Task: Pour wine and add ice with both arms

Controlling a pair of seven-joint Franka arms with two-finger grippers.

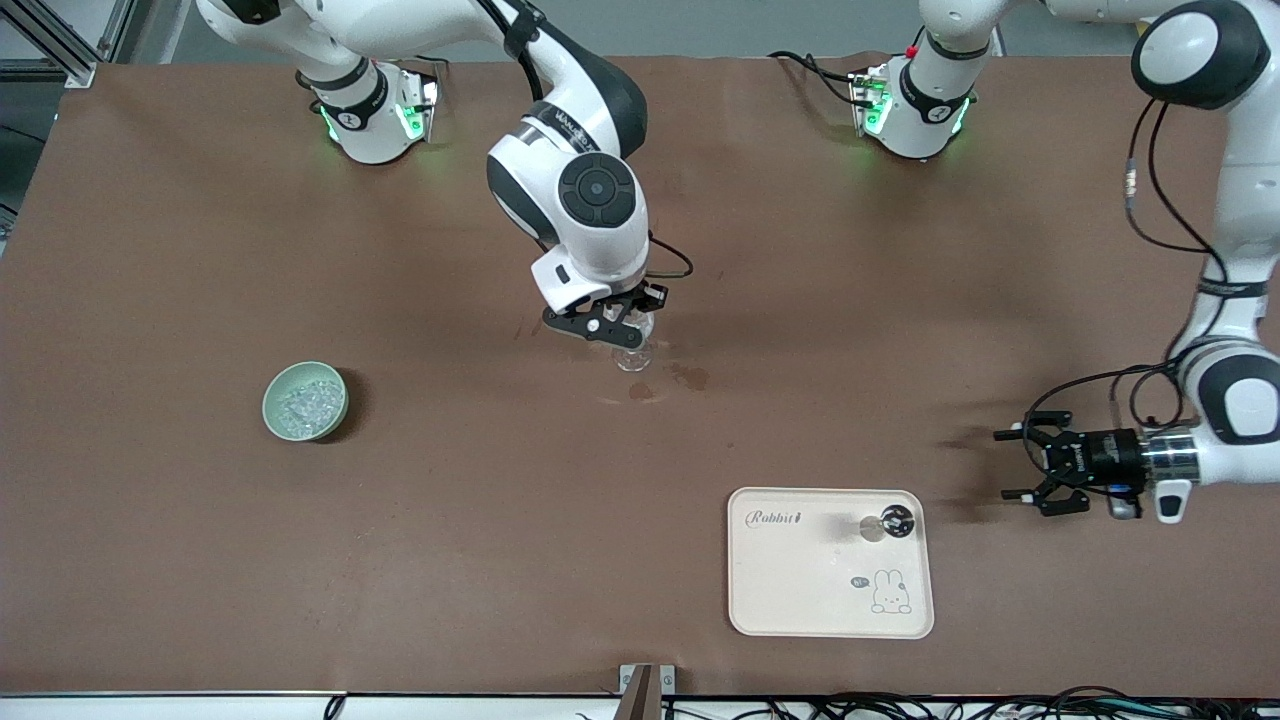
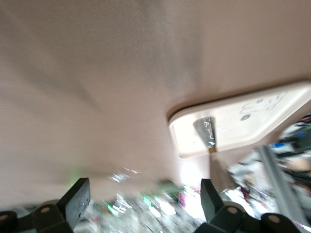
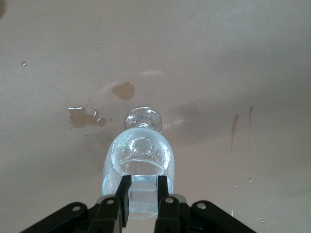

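A clear wine glass [image 1: 632, 353] stands mid-table; it also shows in the right wrist view [image 3: 138, 155]. My right gripper [image 1: 603, 325] [image 3: 143, 187] is right over the glass mouth, shut on a clear piece of ice [image 3: 143, 194]. More ice [image 1: 305, 405] lies heaped in a green bowl [image 1: 278, 388] toward the right arm's end. Wine shows as dark wet spots [image 1: 690, 377] [image 3: 124, 90] on the brown cloth beside the glass. My left gripper [image 1: 1022, 465] [image 2: 144, 199] is open and empty, held low off the cloth at the left arm's end.
A cream tray [image 1: 830, 590] [image 2: 252, 116] with a rabbit print lies nearer the front camera than the glass. A small dark round object [image 1: 895, 521] [image 2: 206, 132] sits on it. The left gripper is beside that tray.
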